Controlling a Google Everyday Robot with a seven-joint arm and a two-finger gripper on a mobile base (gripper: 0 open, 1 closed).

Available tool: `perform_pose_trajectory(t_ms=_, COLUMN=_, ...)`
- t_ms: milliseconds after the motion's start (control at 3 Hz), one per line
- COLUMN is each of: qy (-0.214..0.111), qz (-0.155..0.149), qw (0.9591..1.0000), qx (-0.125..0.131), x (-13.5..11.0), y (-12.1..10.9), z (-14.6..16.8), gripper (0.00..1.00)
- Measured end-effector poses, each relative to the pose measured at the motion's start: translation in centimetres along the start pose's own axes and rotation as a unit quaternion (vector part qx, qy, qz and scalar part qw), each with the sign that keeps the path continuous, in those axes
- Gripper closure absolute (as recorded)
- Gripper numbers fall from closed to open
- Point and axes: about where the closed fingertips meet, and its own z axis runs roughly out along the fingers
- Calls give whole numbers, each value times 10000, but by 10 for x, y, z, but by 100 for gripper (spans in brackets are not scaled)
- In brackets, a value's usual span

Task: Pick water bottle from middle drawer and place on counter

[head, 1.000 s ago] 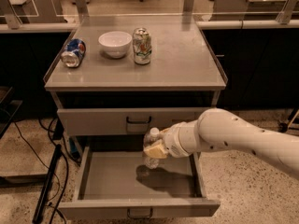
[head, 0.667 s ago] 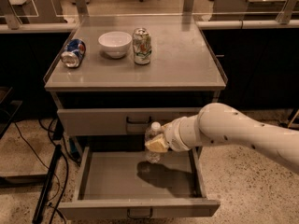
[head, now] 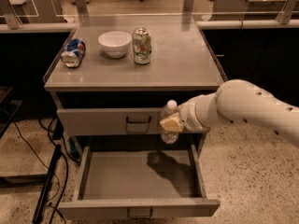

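Observation:
My gripper (head: 171,122) is shut on the water bottle (head: 168,118), a small clear bottle with a white cap, held upright. It hangs above the open middle drawer (head: 140,174), in front of the closed top drawer front. The drawer's tray is bare except for the arm's shadow. The bottle's cap is a little below the level of the counter (head: 182,59), near its front right part. My white arm comes in from the right.
On the counter stand a white bowl (head: 115,43) and an upright green-and-white can (head: 141,45); a blue can (head: 73,52) lies on its side at the left. The top drawer's dark handle (head: 138,121) is left of the bottle. Cables lie on the floor at left.
My gripper has lifted the water bottle up out of the middle drawer, from just above the tray to the height of the top drawer front.

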Motion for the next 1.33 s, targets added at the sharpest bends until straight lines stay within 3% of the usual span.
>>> perform_pose_trajectory(t_ms=333, qy=-94, qz=-45, qw=9999, qx=24, x=-5, y=16, z=-18, gripper=100)
perform_pose_trajectory(t_ms=667, qy=-249, qz=-125, qw=9993, qx=239, x=-19, y=15, z=-43, gripper=100)
perform_pose_trajectory(t_ms=1000, qy=-249, qz=-125, qw=9993, qx=239, x=-19, y=15, z=-43, gripper=100)
perform_pose_trajectory(t_ms=1333, qy=-268, qz=-172, qw=9987, qx=399, x=-30, y=8, z=-53, gripper=100)
